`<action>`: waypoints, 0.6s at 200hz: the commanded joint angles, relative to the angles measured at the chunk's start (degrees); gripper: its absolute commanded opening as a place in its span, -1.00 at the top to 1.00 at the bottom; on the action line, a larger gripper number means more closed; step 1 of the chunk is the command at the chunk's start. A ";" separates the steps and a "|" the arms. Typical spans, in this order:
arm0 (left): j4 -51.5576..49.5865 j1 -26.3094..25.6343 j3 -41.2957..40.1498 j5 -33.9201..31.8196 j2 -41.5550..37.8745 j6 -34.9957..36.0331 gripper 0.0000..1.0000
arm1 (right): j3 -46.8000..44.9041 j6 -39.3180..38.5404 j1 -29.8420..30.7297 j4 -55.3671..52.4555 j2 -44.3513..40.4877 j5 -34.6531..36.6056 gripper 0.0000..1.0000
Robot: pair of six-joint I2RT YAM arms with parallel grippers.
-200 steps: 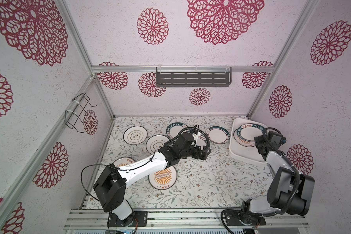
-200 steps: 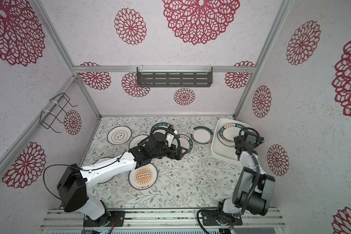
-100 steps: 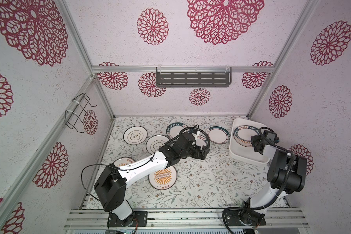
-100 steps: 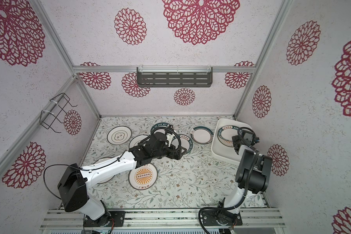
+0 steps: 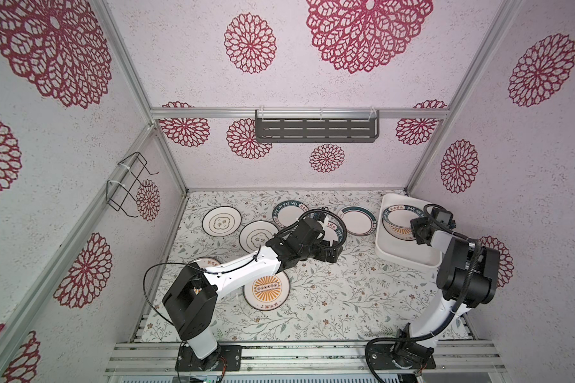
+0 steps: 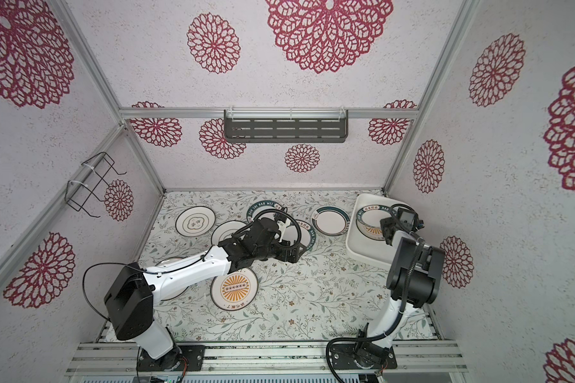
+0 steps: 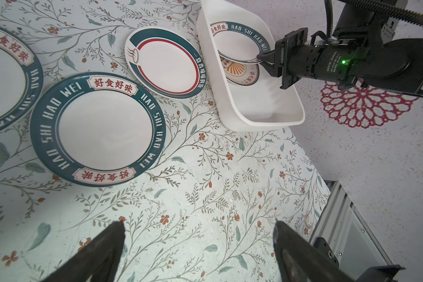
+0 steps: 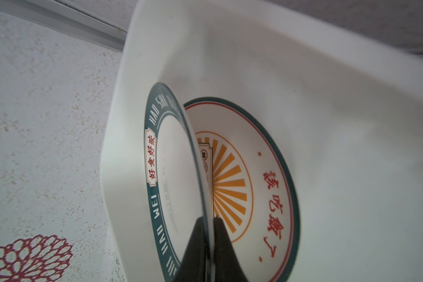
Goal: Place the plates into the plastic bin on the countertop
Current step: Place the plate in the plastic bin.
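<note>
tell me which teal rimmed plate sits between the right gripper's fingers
The lettered teal plate tilted inside the plastic bin, above the sunburst plate; the other teal-rimmed plates lie out on the countertop.

Bright, even light, soft shadows; plastic bin [image 8: 352, 73] blurred in right wrist view.

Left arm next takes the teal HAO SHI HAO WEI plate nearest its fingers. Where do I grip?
Pinch the teal plate by its rim at the edge nearest the left gripper, coming low from there. It lies flat, and only that edge faces bare countertop; other plates flank it.
</note>
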 commanded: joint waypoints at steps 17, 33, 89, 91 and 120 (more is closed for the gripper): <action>-1.39 0.34 0.58 -1.64 -0.37 -1.08 -0.94 | 2.04 -1.92 0.08 -2.66 -1.72 0.08 0.41; -0.86 0.29 -0.72 -1.90 -1.30 -1.70 -0.94 | 2.54 -2.05 0.07 -3.65 -1.40 -0.25 0.33; -0.49 0.01 -4.21 -4.15 -4.95 -3.06 -0.94 | 2.28 -2.25 0.08 -6.85 -2.07 0.22 -0.04; -0.46 -0.01 -4.30 -4.25 -5.01 -3.05 -0.94 | 2.24 -2.30 0.08 -6.75 -2.20 0.25 -0.05; 0.05 -0.35 -5.77 -4.85 -6.56 -3.70 -0.94 | 1.26 -3.56 0.16 -7.59 -5.67 1.69 -0.15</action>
